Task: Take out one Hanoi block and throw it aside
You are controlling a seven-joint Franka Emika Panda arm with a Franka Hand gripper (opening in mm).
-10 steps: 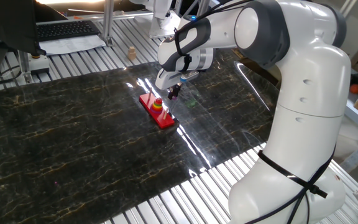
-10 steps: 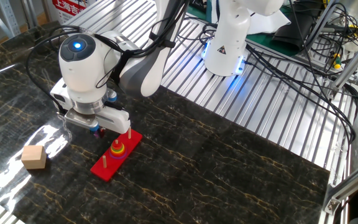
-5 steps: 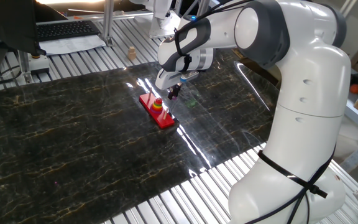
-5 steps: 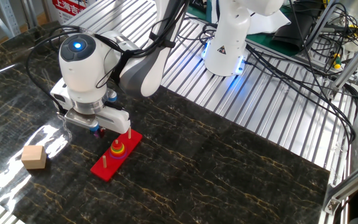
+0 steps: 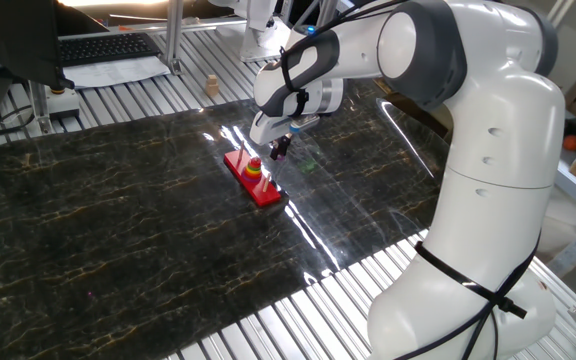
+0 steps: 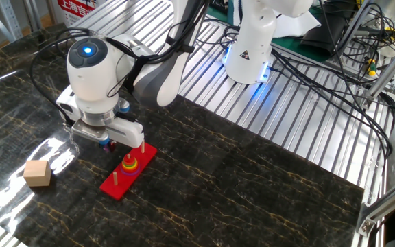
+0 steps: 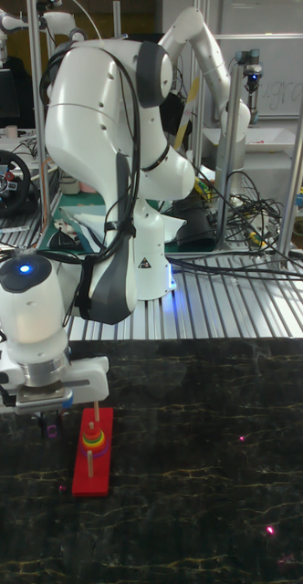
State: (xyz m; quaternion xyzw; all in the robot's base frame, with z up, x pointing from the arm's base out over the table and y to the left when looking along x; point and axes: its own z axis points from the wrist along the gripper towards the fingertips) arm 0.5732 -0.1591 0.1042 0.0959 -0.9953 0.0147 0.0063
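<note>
A tan wooden cube (image 6: 38,173) sits on the glossy dark marble-patterned tabletop (image 6: 252,199), well apart from the rest. Right of it, the flat red rectangular base (image 6: 123,175) carries thin upright pegs; coloured stacking rings (image 6: 129,165) sit on its middle peg. The tiny pale purplish Hanoi block (image 7: 54,429) seems pinched between the closed fingers of the gripper (image 7: 53,427), just beside the base, though mostly hidden.
</note>
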